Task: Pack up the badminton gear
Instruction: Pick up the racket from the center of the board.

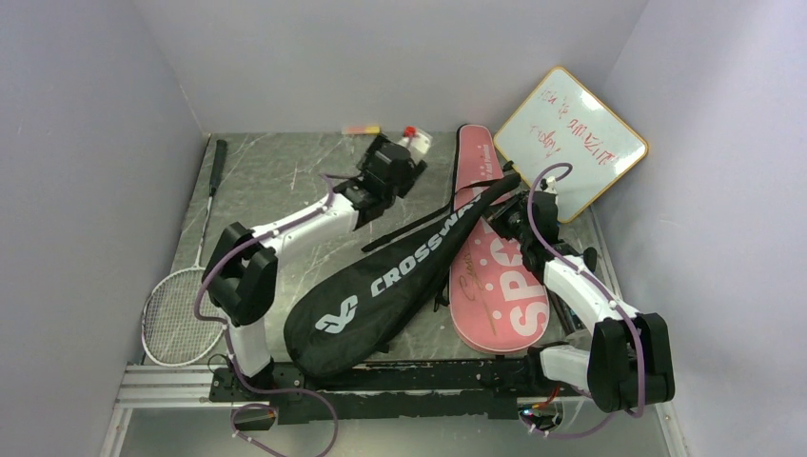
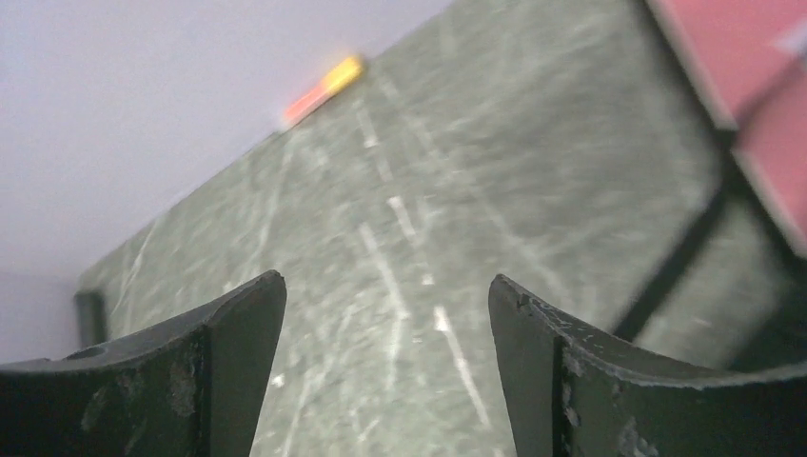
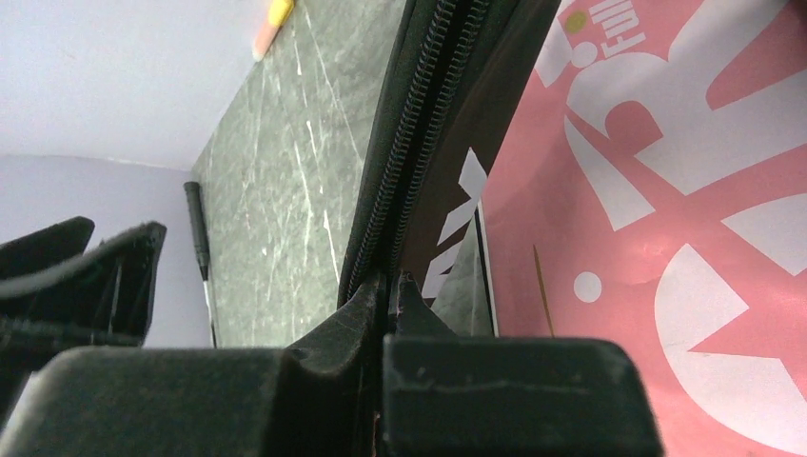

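Note:
The black "CROSSWAY" racket cover [image 1: 381, 286] lies diagonally across the table, its narrow end over the pink "SPORT" racket cover [image 1: 495, 286]. My right gripper [image 1: 509, 209] is at that narrow end, shut on the zipper edge of the black cover [image 3: 447, 95], with the pink cover [image 3: 666, 190] beside it. My left gripper [image 1: 404, 154] is near the back of the table and stands open [image 2: 385, 295] over bare tabletop, holding nothing. A white-framed racket [image 1: 176, 314] lies along the left wall. A small white and red part [image 1: 415, 140] sits on the left gripper.
A wood-framed whiteboard [image 1: 571, 138] with red writing leans in the back right corner. A pink-yellow marker [image 1: 362, 129] lies at the back wall. A black strap [image 2: 680, 262] crosses the table near the pink cover [image 2: 742, 48]. Walls close in three sides.

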`<state>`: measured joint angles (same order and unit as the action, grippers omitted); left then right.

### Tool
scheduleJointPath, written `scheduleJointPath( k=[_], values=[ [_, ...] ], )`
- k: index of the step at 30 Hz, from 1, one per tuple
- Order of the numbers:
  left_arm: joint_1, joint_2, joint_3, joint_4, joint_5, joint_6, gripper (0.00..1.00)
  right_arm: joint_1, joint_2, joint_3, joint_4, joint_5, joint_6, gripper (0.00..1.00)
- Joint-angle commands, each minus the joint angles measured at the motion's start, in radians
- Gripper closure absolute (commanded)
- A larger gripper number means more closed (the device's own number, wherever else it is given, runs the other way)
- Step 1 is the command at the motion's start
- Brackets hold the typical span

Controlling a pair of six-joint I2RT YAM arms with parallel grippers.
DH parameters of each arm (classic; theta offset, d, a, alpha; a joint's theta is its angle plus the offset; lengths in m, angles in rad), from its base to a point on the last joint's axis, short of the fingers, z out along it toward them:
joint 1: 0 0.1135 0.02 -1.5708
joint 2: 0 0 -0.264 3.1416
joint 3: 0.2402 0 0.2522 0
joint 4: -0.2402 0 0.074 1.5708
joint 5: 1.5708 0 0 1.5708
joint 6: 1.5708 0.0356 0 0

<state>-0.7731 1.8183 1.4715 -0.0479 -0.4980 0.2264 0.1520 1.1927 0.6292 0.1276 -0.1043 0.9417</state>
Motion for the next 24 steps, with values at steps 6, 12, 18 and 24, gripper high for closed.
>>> scheduleJointPath(
  k=[6,12,18,24],
  values=[
    [0.357,0.056,0.019,-0.121,0.043,-0.312,0.18,0.003,-0.014,0.063,0.032,-0.018,-0.02,1.0],
    [0.51,-0.008,-0.09,-0.119,0.058,-0.331,0.12,0.002,-0.025,0.046,0.047,-0.008,-0.032,1.0],
    [0.834,-0.046,-0.142,-0.14,0.354,-0.331,0.16,0.003,-0.013,0.044,0.057,-0.046,-0.043,1.0],
    [0.931,-0.025,-0.104,-0.204,0.332,-0.261,0.1,0.002,0.002,0.028,0.09,-0.072,-0.039,1.0]
  ],
)
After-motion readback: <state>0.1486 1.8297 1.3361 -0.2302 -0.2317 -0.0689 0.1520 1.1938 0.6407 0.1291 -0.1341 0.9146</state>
